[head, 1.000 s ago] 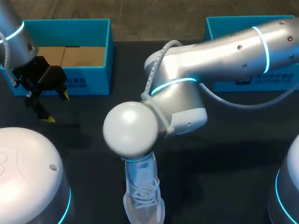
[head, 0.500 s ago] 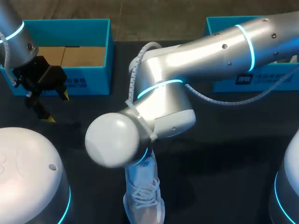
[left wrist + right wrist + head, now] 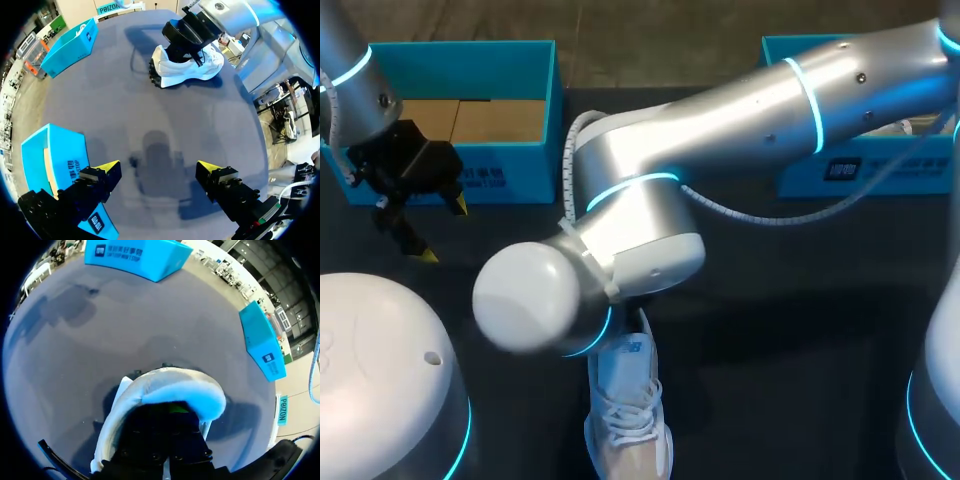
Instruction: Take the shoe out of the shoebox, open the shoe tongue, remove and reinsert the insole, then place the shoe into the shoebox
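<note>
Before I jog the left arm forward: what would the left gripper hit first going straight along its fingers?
Most likely the bare table top: the left gripper is open and aimed at dark surface carrying only its shadow. The shoebox lies beside it, and the shoe is farther off across the table. Depth is unclear.

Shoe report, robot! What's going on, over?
Left gripper open, over table. Right gripper down inside shoe. Shoe on table, outside both shoeboxes. Nothing blocking.
</note>
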`<state>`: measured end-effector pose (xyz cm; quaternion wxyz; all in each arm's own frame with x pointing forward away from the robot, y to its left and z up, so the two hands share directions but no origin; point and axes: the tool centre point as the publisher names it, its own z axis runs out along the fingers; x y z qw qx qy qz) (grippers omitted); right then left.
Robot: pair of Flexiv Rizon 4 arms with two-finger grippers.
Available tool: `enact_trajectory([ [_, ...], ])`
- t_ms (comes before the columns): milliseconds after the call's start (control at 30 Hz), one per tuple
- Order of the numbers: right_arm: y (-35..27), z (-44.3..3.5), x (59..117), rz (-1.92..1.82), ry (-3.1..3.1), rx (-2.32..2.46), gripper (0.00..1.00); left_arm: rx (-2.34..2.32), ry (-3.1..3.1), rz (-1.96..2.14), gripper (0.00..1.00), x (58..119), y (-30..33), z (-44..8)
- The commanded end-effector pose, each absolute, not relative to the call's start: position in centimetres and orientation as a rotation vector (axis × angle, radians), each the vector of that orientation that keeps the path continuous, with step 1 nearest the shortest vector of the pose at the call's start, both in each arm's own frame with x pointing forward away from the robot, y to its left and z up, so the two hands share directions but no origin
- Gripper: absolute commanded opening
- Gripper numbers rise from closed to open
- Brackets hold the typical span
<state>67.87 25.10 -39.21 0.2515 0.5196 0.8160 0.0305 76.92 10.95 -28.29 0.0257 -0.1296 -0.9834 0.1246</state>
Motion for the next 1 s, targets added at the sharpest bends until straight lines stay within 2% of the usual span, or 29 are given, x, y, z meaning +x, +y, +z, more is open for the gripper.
enact_trajectory([
  [33, 25.0, -38.0, 66.6, 0.187, 1.741, 1.827, 0.00, -0.402, -3.042, 0.383, 1.00, 76.8, 11.0, -28.3],
  [367, 24.0, -35.5, 66.3, 0.236, 1.742, 1.819, 0.00, -0.402, -3.042, 0.383, 1.00, 76.8, 11.0, -28.3],
  [1000, 23.5, -41.4, 66.5, 0.179, 1.822, 1.998, 0.00, -0.402, -3.042, 0.383, 1.00, 76.8, 11.0, -28.3],
])
